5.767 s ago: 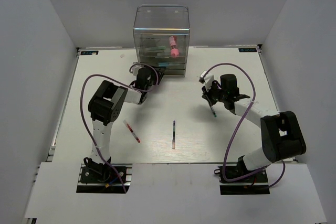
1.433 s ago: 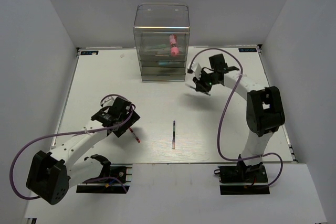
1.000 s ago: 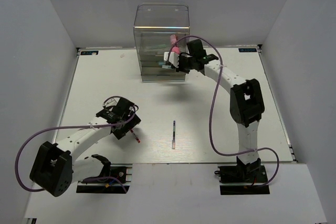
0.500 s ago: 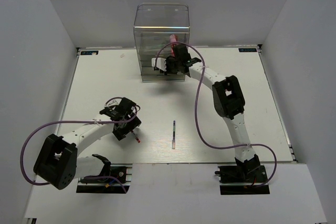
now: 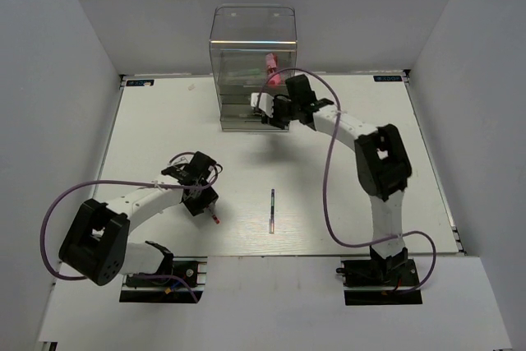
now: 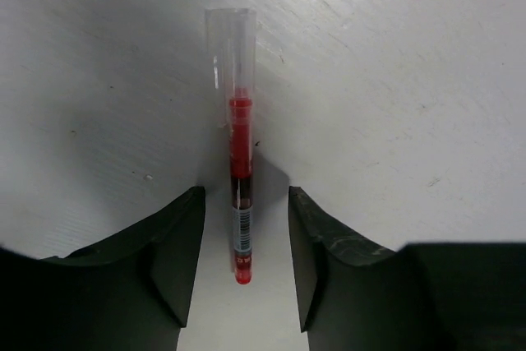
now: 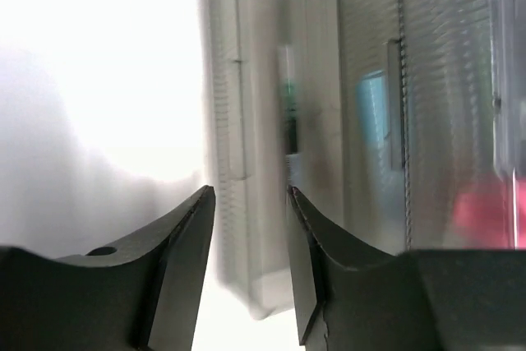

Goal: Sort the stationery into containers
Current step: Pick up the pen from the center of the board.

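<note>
Two robot arms work over a white, wood-grained table (image 5: pixel 156 129) closed in on three sides by plain pale walls (image 5: pixel 57 55). Nearest the bases, the left gripper (image 5: pixel 202 197) is bent low to the surface with its dark fingers (image 6: pixel 177 244) spread. A thin red pen with a clear cap (image 6: pixel 239 150) lies flat on the table between them, with a gap on either side, so nothing is gripped. Its capped end points away from the wrist. Just to the right, well apart from either arm, a thin dark pen (image 5: pixel 272 210) lies alone on the bare boards, pointing front to back. Farther off, the right arm stretches across to the back of the table, and the right gripper (image 5: pixel 265 108) hangs empty with its jaws parted, close against the drawer fronts. Against the rear wall stands a tall, grey-tinted clear plastic box of stacked see-through drawers (image 5: pixel 252 39). A chunky pink tube (image 5: pixel 271 73) shows through its upper part. The right wrist view is blurred but catches a green marker (image 7: pixel 288 100) and a light-blue marker (image 7: pixel 374 108) behind the ribbed drawer fronts; which drawer holds each cannot be told.
</note>
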Robot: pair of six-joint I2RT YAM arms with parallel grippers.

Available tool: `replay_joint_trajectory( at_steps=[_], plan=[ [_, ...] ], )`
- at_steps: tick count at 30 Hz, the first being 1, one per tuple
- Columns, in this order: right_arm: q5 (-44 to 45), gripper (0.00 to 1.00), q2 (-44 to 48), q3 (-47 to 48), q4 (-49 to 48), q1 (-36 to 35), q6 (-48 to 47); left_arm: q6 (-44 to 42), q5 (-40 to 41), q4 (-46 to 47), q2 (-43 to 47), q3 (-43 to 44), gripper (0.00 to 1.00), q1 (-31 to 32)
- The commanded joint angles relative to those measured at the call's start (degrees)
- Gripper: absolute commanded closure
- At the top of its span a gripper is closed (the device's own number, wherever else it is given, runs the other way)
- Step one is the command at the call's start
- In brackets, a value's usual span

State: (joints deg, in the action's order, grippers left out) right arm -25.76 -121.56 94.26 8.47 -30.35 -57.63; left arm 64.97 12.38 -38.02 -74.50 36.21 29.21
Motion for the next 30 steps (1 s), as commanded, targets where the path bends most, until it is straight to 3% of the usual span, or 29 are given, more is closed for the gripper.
replay_joint_trajectory(
  at_steps=[1, 4, 7, 8, 9, 13, 18, 25, 30],
  plan=[
    [-6.8, 0.54, 10.6, -12.1, -5.0, 0.0, 7.7, -0.5, -1.2, -1.1, -2.1, 2.0, 0.45, 0.2],
    [-8.8, 0.54, 19.1, -21.2, -7.8, 0.0, 10.5, -0.5, -1.2, -1.8, -4.2, 2.6, 0.52, 0.2],
    [-8.0, 0.47, 24.3, -26.6, -9.5, 0.2, 14.4, -1.1, -1.2, -1.8, -5.6, 3.2, 0.67, 0.2],
    [-6.8, 0.39, 25.7, -27.4, -9.6, 0.2, 15.8, -1.1, -1.2, -1.2, -5.6, 3.2, 0.75, 0.2],
    [-5.5, 0.1, 26.0, -28.5, -10.5, 0.6, 22.8, -1.6, -1.7, -1.2, -5.6, 3.7, 0.8, 0.2],
    [-5.2, 0.1, 25.8, -28.3, -3.1, 1.9, 27.1, -3.4, -1.7, -1.2, -5.6, 6.1, 1.0, 0.2],
    [-8.1, 0.1, 31.1, -37.1, -4.8, 3.1, 25.7, -7.2, -4.8, 4.6, -3.5, 9.6, 1.0, 0.8],
    [-8.2, 0.3, 35.9, -44.9, -6.0, 4.1, 27.2, -9.1, -15.0, 25.4, -3.3, 12.7, 1.0, 0.8],
    [-9.9, 0.72, 38.1, -46.6, -4.5, 4.9, 27.0, -4.4, -17.3, 37.1, -10.0, 19.3, 1.0, 0.8]
  ],
)
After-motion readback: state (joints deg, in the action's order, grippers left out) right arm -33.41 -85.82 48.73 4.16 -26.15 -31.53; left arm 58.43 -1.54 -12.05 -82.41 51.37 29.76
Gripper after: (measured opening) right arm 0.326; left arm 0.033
